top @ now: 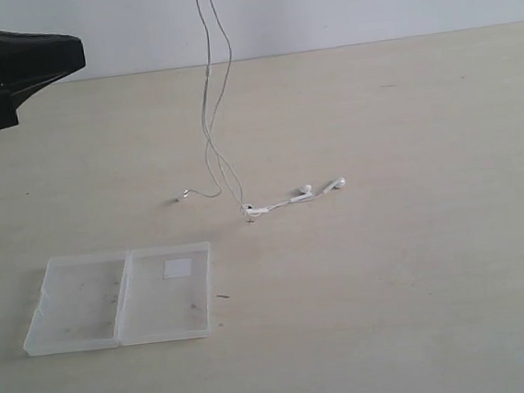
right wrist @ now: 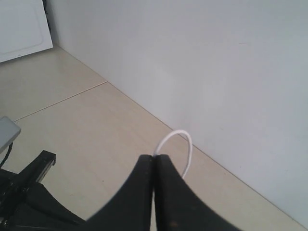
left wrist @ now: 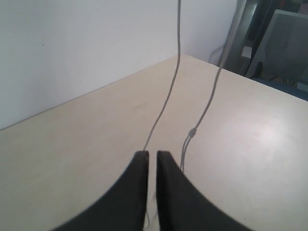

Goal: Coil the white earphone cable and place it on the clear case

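The white earphone cable [top: 208, 118] hangs in two strands from above the exterior view down to the table. Its two earbuds [top: 333, 185] and plug [top: 183, 197] lie on the tabletop. My right gripper [right wrist: 154, 157] is shut on the cable, and a small white loop [right wrist: 179, 139] arches out of its tips. It is out of the exterior view. My left gripper [top: 77, 54] hovers at the far left, apart from the strands, its jaws [left wrist: 152, 154] a narrow gap apart. The clear case [top: 119, 298] lies open flat at front left, with a white sticker [top: 177, 267].
The pale tabletop [top: 417, 265] ends at a white wall [top: 364, 1] behind. The left wrist view shows the two hanging strands [left wrist: 211, 91] beyond the fingertips and dark equipment [left wrist: 279, 43] past the table's corner. A black arm part [right wrist: 29, 197] shows to the left of the right gripper's fingers.
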Robot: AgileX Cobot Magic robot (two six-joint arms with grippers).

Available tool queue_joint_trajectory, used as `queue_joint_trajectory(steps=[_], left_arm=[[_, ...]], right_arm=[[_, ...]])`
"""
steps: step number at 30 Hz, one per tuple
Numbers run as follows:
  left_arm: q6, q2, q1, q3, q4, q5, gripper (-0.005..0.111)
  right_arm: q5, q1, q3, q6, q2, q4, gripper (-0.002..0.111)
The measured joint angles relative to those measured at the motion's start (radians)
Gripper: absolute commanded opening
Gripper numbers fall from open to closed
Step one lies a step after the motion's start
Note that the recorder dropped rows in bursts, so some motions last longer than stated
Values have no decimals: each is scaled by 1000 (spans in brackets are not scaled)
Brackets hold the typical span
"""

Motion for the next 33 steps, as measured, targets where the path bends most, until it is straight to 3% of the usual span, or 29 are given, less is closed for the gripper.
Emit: queue_joint_trajectory(steps=[4,7,22,29,33], left_arm=[[17,4,0,0,0,6,39],[31,15,0,0,0,10,46],[-9,103,-5,-93,-2,31,63],[30,239,-116,-154,-2,60,63],[73,281,-133,-184,-2,70,69]], right_arm=[[0,0,0,0,0,7,0],[0,0,0,0,0,11,0],[-2,0,0,0,0,14,0],[-4,0,0,34,29,-4,0],[-4,0,0,46,37,-34,0]])
